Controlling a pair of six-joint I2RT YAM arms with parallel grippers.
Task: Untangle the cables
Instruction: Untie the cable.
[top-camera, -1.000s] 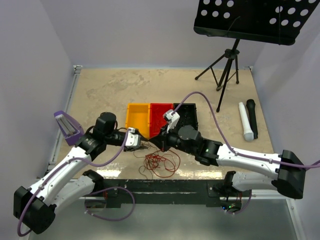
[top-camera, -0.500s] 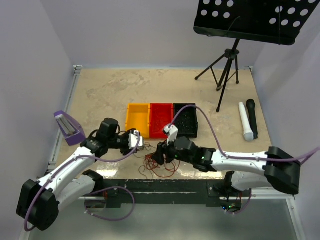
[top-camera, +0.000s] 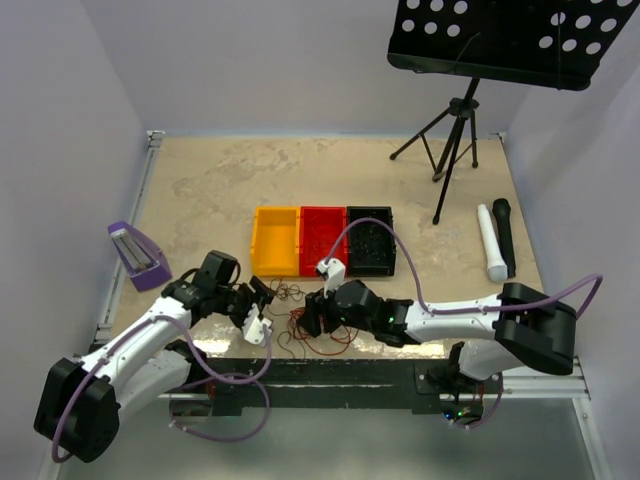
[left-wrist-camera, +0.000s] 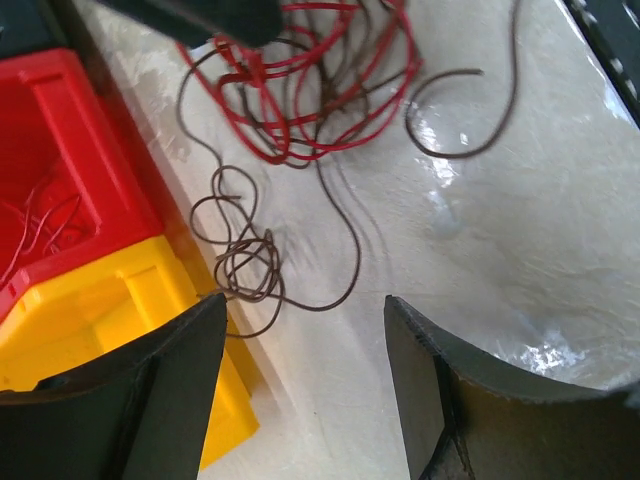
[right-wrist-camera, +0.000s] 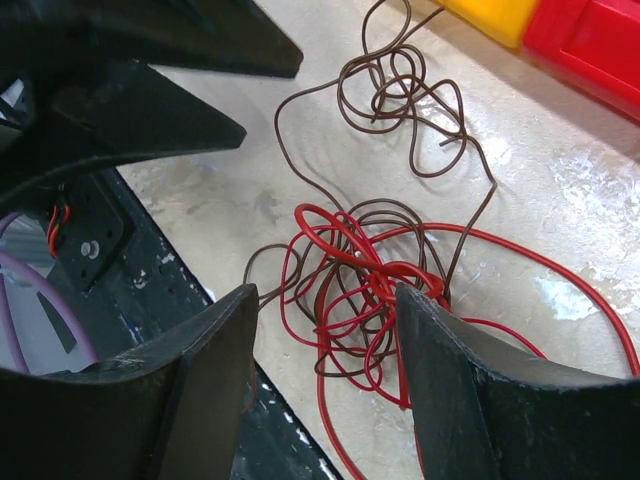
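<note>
The cables (top-camera: 318, 325) lie as a small snarl of red and brown wires on the table near its front edge. In the right wrist view the red knot (right-wrist-camera: 372, 290) sits between the tips of my open right gripper (right-wrist-camera: 328, 295), with a brown curl (right-wrist-camera: 402, 100) lying farther out. My right gripper (top-camera: 312, 318) hangs low over the snarl. My left gripper (top-camera: 262, 306) is just left of it, open with bare table between its fingers. In the left wrist view my left gripper (left-wrist-camera: 305, 310) faces a brown curl (left-wrist-camera: 246, 265) and the red knot (left-wrist-camera: 320, 100) beyond.
Yellow (top-camera: 277, 240), red (top-camera: 322, 238) and black (top-camera: 370, 238) bins stand in a row just behind the wires; the red bin (left-wrist-camera: 60, 170) holds thin red strands. A purple object (top-camera: 137, 257) lies left. A music stand (top-camera: 450, 130) and two microphones (top-camera: 495, 245) are right. A black rail (top-camera: 330, 372) runs along the front.
Both grippers have opened and moved toward the front edge. The right one came down over the red snarl; the left one swung down beside it.
</note>
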